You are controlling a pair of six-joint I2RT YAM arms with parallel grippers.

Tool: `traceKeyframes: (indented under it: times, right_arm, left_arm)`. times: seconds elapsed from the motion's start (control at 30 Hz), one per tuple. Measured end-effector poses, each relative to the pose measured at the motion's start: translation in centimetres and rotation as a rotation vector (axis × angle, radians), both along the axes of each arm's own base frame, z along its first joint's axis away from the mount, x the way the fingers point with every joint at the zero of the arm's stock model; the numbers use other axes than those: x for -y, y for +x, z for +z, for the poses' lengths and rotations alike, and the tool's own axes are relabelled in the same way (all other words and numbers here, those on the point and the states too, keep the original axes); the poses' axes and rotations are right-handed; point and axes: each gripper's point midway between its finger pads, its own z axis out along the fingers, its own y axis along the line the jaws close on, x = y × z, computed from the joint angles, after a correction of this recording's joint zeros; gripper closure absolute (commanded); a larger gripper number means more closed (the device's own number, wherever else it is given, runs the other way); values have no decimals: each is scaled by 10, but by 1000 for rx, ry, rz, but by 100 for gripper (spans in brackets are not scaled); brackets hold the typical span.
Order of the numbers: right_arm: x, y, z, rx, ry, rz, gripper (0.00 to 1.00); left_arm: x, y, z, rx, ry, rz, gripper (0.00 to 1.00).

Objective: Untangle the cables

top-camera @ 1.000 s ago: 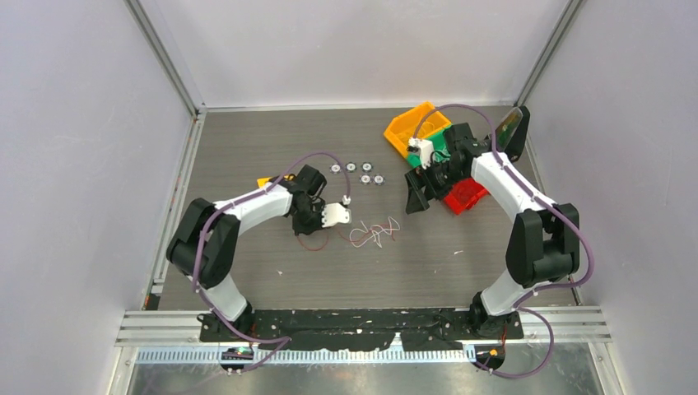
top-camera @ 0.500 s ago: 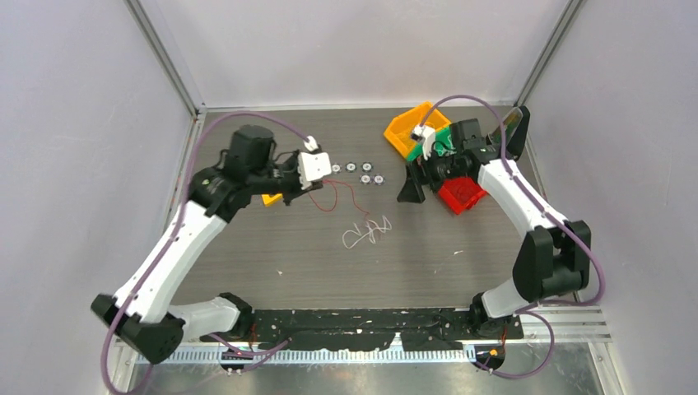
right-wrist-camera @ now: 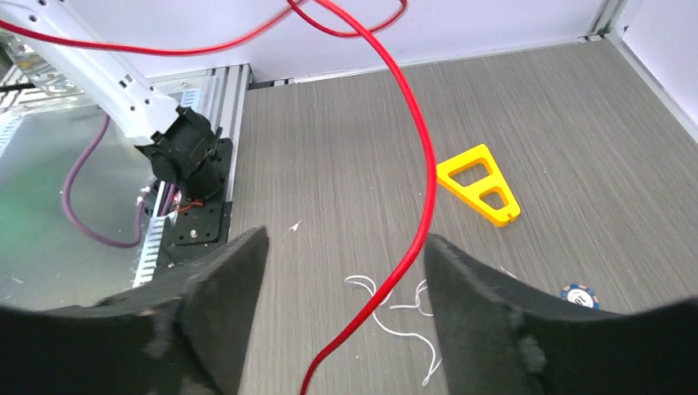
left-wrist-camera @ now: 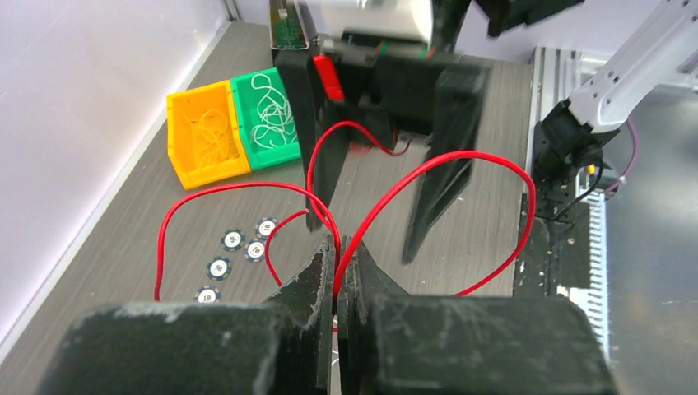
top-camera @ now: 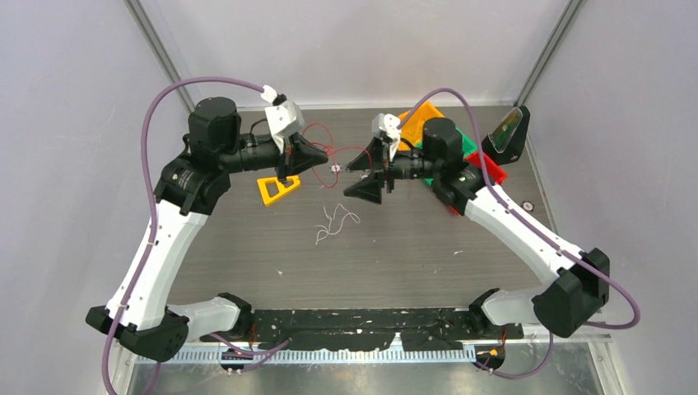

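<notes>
My left gripper (top-camera: 311, 155) is raised above the back of the table and shut on a red cable (top-camera: 323, 141). In the left wrist view the red cable (left-wrist-camera: 461, 164) loops out both sides of the closed fingertips (left-wrist-camera: 337, 251). My right gripper (top-camera: 362, 171) is open and faces the left one. In the right wrist view the red cable (right-wrist-camera: 416, 206) hangs between its spread fingers (right-wrist-camera: 342, 280), touching neither. A white cable (top-camera: 333, 224) lies loose on the table below, also in the right wrist view (right-wrist-camera: 395, 309).
An orange bin (left-wrist-camera: 206, 136) holds yellow-orange wires and a green bin (left-wrist-camera: 267, 99) holds white wires at the back right. A red bin (top-camera: 494, 169) sits beside them. A yellow triangle (top-camera: 277, 188) and several poker chips (left-wrist-camera: 239, 243) lie on the table.
My left gripper has lifted the red cable up and toward the back, clear of the white cable. My right gripper has swung left from the bins to straddle the hanging red cable.
</notes>
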Motion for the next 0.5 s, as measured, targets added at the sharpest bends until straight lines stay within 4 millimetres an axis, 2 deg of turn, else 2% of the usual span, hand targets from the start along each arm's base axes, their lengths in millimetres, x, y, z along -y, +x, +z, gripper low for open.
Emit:
traceKeyframes:
  times: [0.03, 0.07, 0.1, 0.17, 0.23, 0.3, 0.4, 0.5]
  right_arm:
    - [-5, 1, -3, 2, 3, -1, 53]
    - [-12, 4, -8, -7, 4, -2, 62]
    - [-17, 8, -11, -14, 7, -11, 78]
    - [-22, 16, -18, -42, 8, -34, 91]
    - [-23, 21, -20, -63, 13, -57, 94]
    - [-23, 21, -13, -66, 32, -69, 94]
    - [-20, 16, 6, -58, 70, -75, 94]
    - [-21, 6, 40, -36, 123, -59, 94]
  left_arm:
    - [0, 0, 3, -7, -12, -1, 100]
    - [-1, 0, 5, -17, -24, 1, 100]
    - [-2, 0, 7, -22, -34, 3, 100]
    - [-4, 1, 10, -35, -51, 12, 100]
    - [-8, 6, 9, -45, -65, 40, 100]
    - [-14, 12, 2, -63, -66, 92, 100]
    - [-21, 26, -13, -94, -49, 201, 100]
    - [-24, 41, -32, -115, -7, 307, 100]
